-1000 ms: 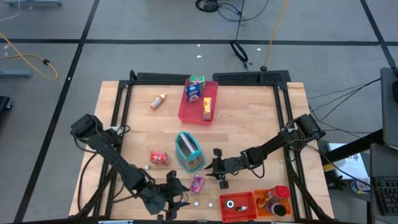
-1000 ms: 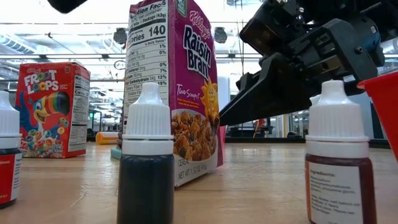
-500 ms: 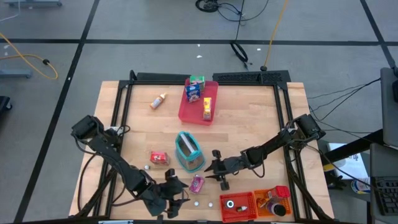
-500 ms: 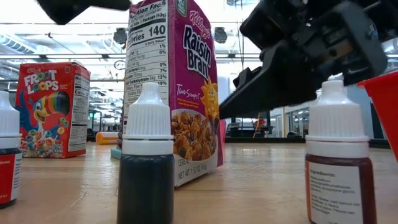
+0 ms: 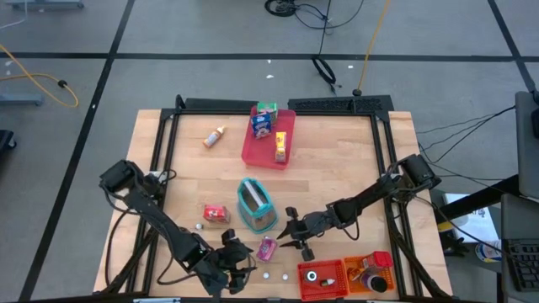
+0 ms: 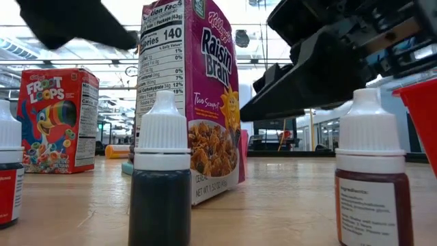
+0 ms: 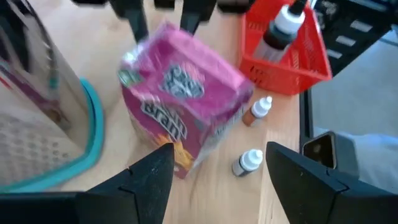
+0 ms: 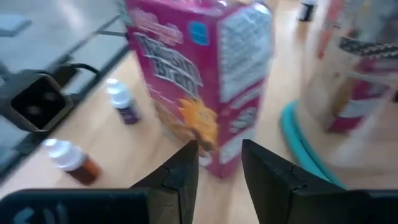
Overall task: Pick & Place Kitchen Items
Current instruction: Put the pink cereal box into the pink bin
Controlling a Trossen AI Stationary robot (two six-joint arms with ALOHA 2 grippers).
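On smooth wood, a glossy cardboard Raisin Bran box (image 6: pixel 194 102) stands between both grippers' unclenched, empty fingers.

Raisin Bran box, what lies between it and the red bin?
In the left wrist view, two small dropper bottles stand between the Raisin Bran box and the red bin.

Pink cereal box (image 7: pixel 186 112) upright beside red bin (image 7: pixel 283 65); two dropper bottles (image 7: pixel 247 163) near.

Overhead, table-level, two wrist cameras
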